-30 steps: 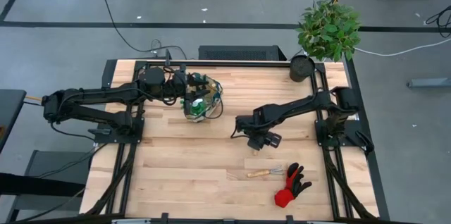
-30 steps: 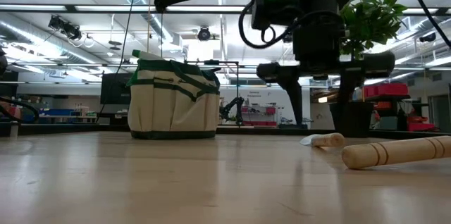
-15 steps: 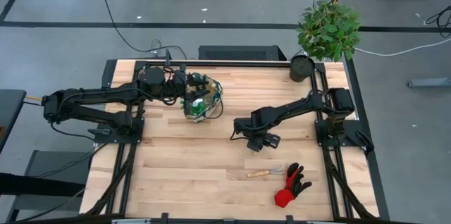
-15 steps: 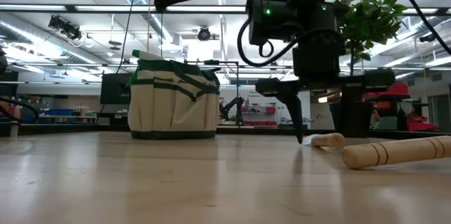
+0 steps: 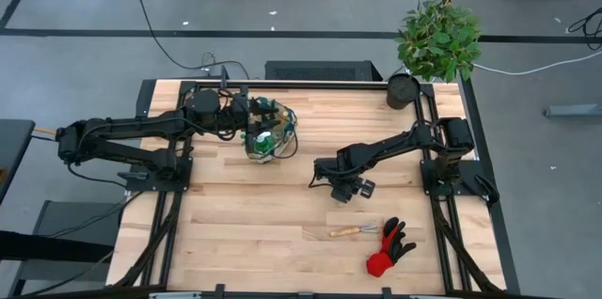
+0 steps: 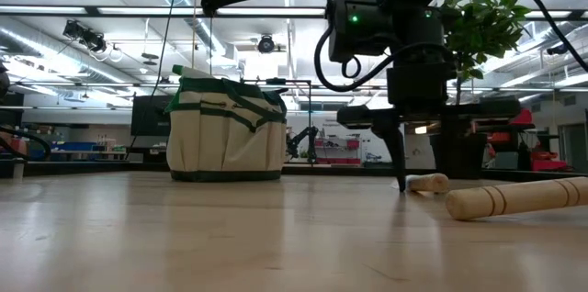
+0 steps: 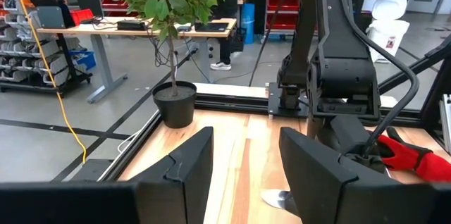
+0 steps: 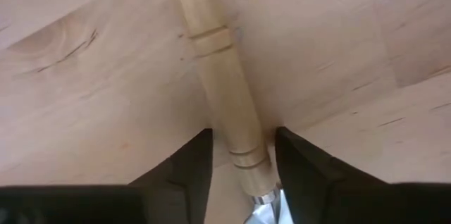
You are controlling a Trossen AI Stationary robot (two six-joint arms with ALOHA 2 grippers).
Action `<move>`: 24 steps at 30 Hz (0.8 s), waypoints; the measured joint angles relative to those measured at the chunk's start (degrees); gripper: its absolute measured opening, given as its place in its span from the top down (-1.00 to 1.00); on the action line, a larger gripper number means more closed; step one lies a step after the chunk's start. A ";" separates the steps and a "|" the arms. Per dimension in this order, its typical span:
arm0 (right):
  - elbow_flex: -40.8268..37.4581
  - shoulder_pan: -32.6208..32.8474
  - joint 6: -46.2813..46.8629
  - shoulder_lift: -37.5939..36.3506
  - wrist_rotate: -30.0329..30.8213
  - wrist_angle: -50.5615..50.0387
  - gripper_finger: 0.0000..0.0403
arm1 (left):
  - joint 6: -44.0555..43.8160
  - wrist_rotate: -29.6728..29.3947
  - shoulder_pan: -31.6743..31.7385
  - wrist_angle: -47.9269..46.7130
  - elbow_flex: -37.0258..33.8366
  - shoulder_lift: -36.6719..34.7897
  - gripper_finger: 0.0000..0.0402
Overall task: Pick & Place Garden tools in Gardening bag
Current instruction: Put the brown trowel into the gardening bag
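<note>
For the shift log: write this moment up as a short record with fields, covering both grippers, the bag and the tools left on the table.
left gripper: well above the bag, far side of the table; what it holds cannot be told
right gripper: down at the table, fingers on both sides of the wooden handle of a metal tool
round tan fabric bag with green trim: upright, items already inside
second wooden-handled metal tool: lying near the table's front edge
red-and-black glove: lying beside that tool
leafy potted plant: far right corner
</note>
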 joint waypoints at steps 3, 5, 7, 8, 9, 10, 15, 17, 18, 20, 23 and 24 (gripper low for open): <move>0.00 -0.02 -0.15 0.02 -0.12 0.11 0.36 | -0.01 -0.01 0.02 0.01 0.00 0.00 0.16; 0.00 -0.02 -0.15 0.02 -0.12 0.16 0.42 | 0.00 -0.40 0.02 0.01 0.00 0.00 0.16; -0.02 -0.02 -0.15 0.04 -0.12 0.26 0.48 | 0.00 -0.94 0.02 0.01 0.00 0.00 0.16; -0.02 -0.02 -0.17 0.04 -0.12 0.26 0.50 | 0.00 -0.98 0.02 0.01 0.00 0.00 0.16; -0.02 -0.02 -0.17 0.04 -0.12 0.26 0.53 | 0.00 -0.98 0.02 -0.01 0.00 0.00 0.16; -0.02 -0.02 -0.17 0.04 -0.12 0.28 0.55 | 0.00 -1.01 0.04 0.01 0.00 0.00 0.16; -0.04 0.04 -0.87 0.04 -0.12 0.24 0.67 | 0.00 -1.04 0.04 0.01 -0.01 0.00 0.16; -0.04 0.08 -0.96 0.04 -0.10 0.22 0.70 | 0.00 -1.06 0.04 0.01 0.00 0.00 0.16; -0.04 0.09 -1.00 0.04 -0.10 0.21 0.71 | 0.00 -1.06 0.04 0.01 0.00 0.00 0.16; -0.04 0.08 -1.02 0.04 -0.10 0.21 0.72 | 0.00 -1.06 0.04 0.01 0.00 0.00 0.16; -0.10 0.09 -0.99 -0.15 -0.12 0.21 0.73 | 0.00 -1.06 0.04 0.01 0.00 0.00 0.16; -0.13 0.09 -0.75 -0.24 -0.10 0.28 0.73 | 0.00 -1.06 0.04 0.01 0.00 0.00 0.16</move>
